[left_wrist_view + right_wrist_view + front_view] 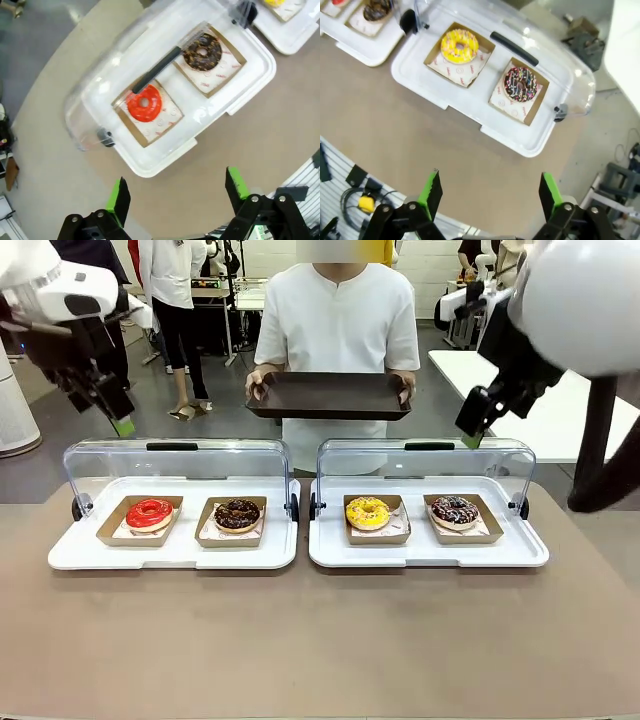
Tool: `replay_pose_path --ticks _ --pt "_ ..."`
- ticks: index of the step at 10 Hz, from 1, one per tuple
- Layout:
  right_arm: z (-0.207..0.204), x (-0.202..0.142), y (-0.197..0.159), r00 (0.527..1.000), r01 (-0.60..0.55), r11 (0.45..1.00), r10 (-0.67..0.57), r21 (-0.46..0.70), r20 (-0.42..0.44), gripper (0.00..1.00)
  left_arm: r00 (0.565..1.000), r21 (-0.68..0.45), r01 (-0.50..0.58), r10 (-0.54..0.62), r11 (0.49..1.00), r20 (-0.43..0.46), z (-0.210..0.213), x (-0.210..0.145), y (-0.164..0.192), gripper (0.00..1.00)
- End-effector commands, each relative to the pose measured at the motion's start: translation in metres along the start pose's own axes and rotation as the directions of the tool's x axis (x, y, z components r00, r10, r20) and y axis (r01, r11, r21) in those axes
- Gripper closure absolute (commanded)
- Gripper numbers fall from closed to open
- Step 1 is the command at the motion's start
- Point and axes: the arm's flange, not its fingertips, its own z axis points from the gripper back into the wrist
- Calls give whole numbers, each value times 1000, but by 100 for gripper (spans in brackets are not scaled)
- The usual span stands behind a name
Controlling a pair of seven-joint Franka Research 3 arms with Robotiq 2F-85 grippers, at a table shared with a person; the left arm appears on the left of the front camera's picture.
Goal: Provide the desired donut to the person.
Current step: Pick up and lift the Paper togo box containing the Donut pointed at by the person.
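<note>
Two white cases with raised clear lids sit on the brown table. The left case (pixel 60 555) holds a red donut (pixel 150 512) and a chocolate donut (pixel 237 513). The right case (pixel 330 555) holds a yellow donut (pixel 367 512) and a chocolate sprinkled donut (pixel 454 510). The person (pixel 338 320) in a white shirt stands behind the table, holding a dark tray (pixel 328 397) in both hands. My left gripper (pixel 177 192) hangs open high above the left case. My right gripper (pixel 490 192) is open high above the right case. Both hold nothing.
Each donut lies in its own brown paper tray. The front half of the table (pixel 320 640) is bare. A white table (pixel 570 420) stands at the back right. Other people stand farther back.
</note>
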Motion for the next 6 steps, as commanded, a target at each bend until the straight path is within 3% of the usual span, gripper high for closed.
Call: replay_pose_path --ticks 1,6 --pt "-12 -5 1 1000 -8 1000 8 -2 14 0 1000 -22 4 -4 1000 -5 -7 -6 -8 0" --pt "-8 -2 1 1000 -2 1000 2 2 -5 0 1000 -9 5 -5 1000 -14 -8 -2 -5 0"
